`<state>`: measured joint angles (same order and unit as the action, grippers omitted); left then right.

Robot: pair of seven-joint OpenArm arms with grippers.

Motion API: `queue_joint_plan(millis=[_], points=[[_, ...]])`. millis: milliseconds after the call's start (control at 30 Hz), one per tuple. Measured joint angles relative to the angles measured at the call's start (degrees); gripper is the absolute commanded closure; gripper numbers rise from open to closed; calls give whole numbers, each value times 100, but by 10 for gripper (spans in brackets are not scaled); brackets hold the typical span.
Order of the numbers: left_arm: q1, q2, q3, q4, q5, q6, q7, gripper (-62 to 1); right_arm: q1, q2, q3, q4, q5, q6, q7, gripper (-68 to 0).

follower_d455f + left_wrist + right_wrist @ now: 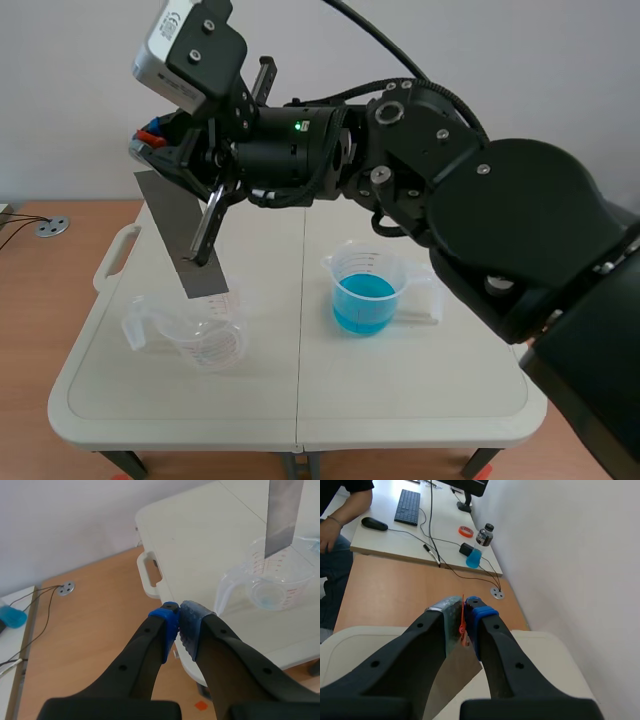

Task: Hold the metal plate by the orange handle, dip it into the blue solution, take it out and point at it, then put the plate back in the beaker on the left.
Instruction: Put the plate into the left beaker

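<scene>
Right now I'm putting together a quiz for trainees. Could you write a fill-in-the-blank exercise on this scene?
The right gripper grips the metal plate by its ___ handle. One beaker holds ___ solution. The left gripper, away from the plate, is ___.
Missing words: orange; blue; shut.

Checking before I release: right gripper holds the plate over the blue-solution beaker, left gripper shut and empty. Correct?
No. The plate hangs over the clear beaker on the left, not the blue-solution beaker, as the scene view shows. The right gripper does hold the plate, and the left gripper is shut and empty.
</scene>
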<state>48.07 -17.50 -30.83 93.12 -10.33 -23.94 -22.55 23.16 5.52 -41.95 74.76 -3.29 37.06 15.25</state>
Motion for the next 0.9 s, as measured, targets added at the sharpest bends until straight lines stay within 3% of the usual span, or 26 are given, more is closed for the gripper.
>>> queue_joint_plan(millis=[800,900], points=[[0,0,0,0,0,0,20,-49,-4,-105,-468,-1303,-125,-7,544,-11],[0,0,0,0,0,0,20,-49,-7,-107,-468,-1381,-125,-201,549,-11]])
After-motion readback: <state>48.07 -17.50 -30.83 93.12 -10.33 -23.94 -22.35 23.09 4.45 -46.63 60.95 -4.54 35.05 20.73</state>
